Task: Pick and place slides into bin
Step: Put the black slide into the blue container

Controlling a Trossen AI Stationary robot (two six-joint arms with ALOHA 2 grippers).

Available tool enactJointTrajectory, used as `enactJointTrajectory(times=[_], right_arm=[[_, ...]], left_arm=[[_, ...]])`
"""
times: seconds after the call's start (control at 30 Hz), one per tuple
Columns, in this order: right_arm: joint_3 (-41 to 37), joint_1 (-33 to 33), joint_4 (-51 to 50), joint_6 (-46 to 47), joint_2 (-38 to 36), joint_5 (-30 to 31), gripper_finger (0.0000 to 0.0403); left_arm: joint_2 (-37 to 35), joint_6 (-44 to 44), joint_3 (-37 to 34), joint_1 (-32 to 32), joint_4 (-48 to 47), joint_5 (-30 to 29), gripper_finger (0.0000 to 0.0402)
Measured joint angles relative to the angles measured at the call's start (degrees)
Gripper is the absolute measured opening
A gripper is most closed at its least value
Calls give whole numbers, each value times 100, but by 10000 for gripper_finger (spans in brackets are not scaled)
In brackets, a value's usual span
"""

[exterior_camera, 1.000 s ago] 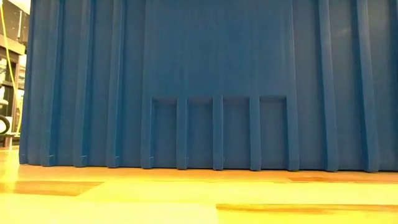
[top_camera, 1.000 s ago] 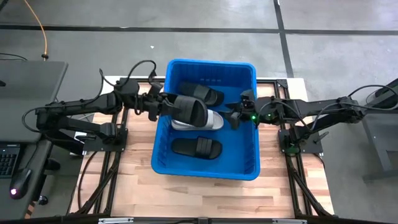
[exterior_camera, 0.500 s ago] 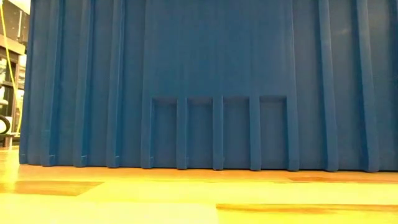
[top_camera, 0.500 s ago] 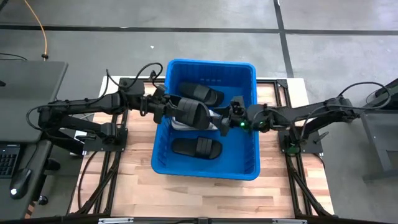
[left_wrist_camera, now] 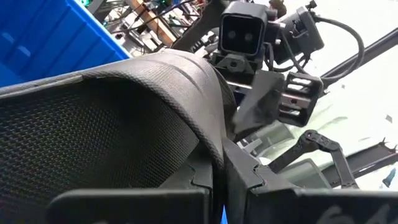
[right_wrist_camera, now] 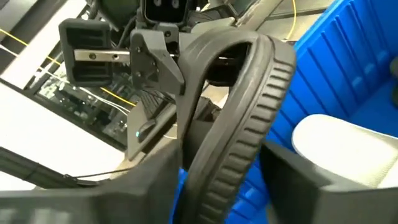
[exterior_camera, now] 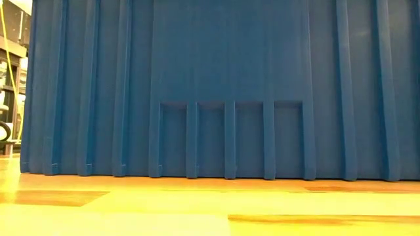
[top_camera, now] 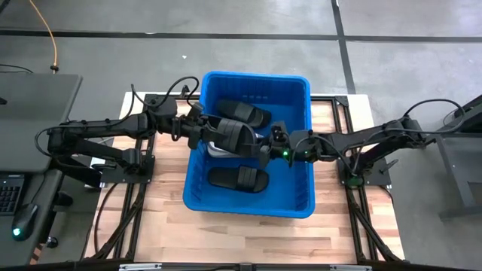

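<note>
Right gripper (top_camera: 265, 150) moved in, seemingly gripping the black slide (top_camera: 233, 135) the left gripper (top_camera: 205, 129) clamps, over bin (top_camera: 301, 200) holding three more slides.

Black slide (left_wrist_camera: 112, 124) (close-up) before right gripper (left_wrist_camera: 267, 99)

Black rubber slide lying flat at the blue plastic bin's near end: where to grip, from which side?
On the black slide, pinch the wide strap from straight above: it lies sole-down, strap arched up, and the blue bin walls likely block side approaches.

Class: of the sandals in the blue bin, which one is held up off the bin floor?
The black slide at mid-bin, held between the left hand and right hand; the others lie flat.
</note>
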Motion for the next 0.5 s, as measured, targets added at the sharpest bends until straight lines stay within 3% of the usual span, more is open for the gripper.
enactJointTrajectory(times=[0.17,0.5], right_arm=[[-5,-82,-136,334,-11,-213,33],[-4,180,-983,1369,-503,-303,15]], left_arm=[[-19,1,0,0,9,4,5],[-202,129,2,-11,-4,185,46]])
